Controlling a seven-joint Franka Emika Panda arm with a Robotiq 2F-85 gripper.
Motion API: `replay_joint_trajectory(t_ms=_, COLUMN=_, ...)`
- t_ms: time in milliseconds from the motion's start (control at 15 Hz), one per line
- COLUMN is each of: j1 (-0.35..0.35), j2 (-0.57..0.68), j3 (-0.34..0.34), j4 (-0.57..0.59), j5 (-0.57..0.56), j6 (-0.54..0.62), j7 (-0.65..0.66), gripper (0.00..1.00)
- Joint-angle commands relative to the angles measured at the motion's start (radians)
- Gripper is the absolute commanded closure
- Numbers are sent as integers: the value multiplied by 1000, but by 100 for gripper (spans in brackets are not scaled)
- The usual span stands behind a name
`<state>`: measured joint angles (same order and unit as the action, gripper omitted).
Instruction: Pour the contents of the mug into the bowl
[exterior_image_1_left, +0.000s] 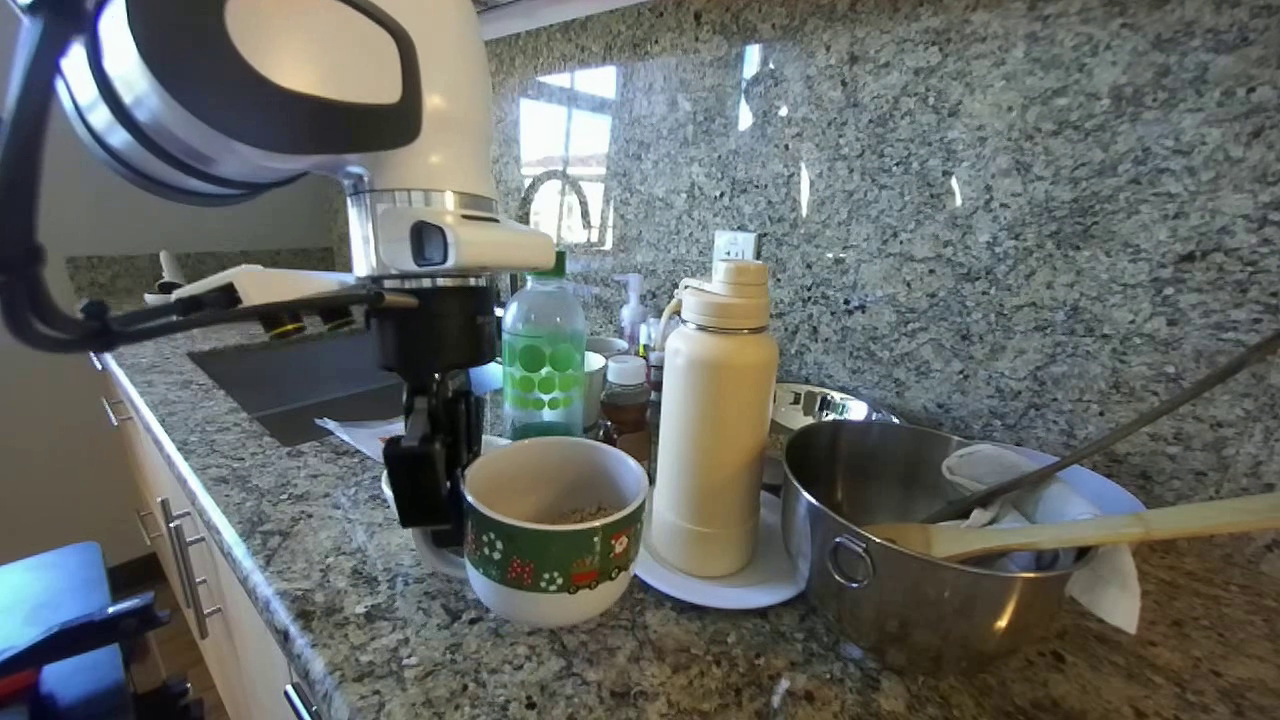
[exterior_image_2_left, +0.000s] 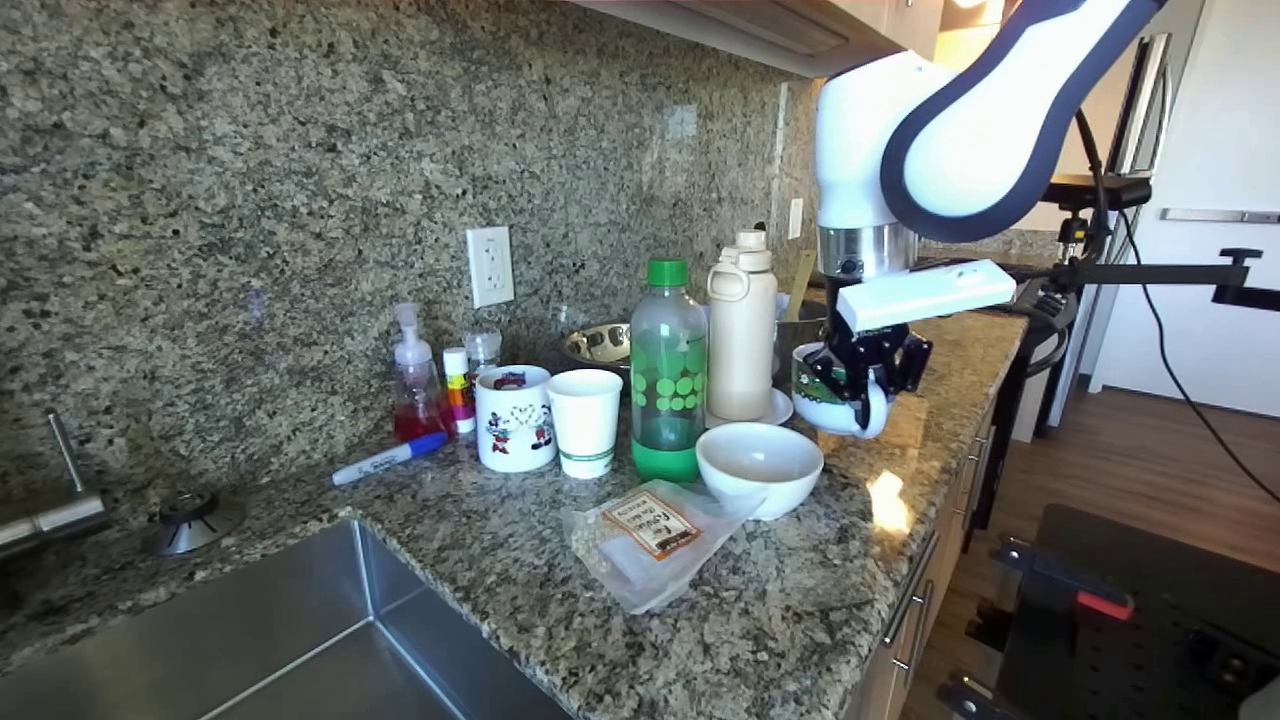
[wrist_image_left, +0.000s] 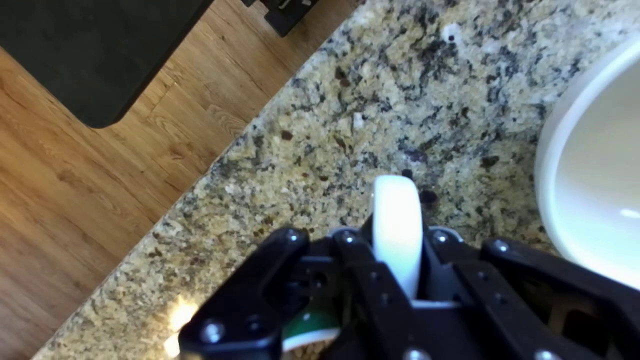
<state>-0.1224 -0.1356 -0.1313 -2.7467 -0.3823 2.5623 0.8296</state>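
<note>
The white mug with a green patterned band (exterior_image_1_left: 555, 560) is upright, with grain-like contents inside. It also shows in an exterior view (exterior_image_2_left: 815, 400), partly behind the fingers. My gripper (wrist_image_left: 396, 245) is shut on the mug's white loop handle (wrist_image_left: 397, 215); the fingers lie on both sides of it. The gripper also shows in both exterior views (exterior_image_1_left: 440, 500) (exterior_image_2_left: 868, 385). The mug looks slightly above the counter. The small white bowl (exterior_image_2_left: 760, 497) stands on the counter beside the mug; its visible inside is bare in the wrist view (wrist_image_left: 547, 170). Gripper and mug mostly hide it in an exterior view (exterior_image_1_left: 437, 555).
A tall cream bottle (exterior_image_1_left: 712, 460) on a white plate (exterior_image_1_left: 720, 598) stands beside the mug. A steel pot with utensils (exterior_image_1_left: 930, 620) is close by. A green-capped bottle (exterior_image_2_left: 668, 400) and a plastic packet (exterior_image_2_left: 650, 540) lie near the bowl. The counter edge (wrist_image_left: 220, 157) runs alongside.
</note>
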Motion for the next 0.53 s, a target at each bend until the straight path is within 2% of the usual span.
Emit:
replay_joint_trajectory(t_ms=0, j1=-5, j2=-109, j3=65, j4=0, j5=46, j6=-104, j7=-6, gripper=98)
replay_joint_trajectory(t_ms=467, j1=11, j2=-131, j3=141, j4=79, j5=132, j6=-261, j7=-51, gripper=98)
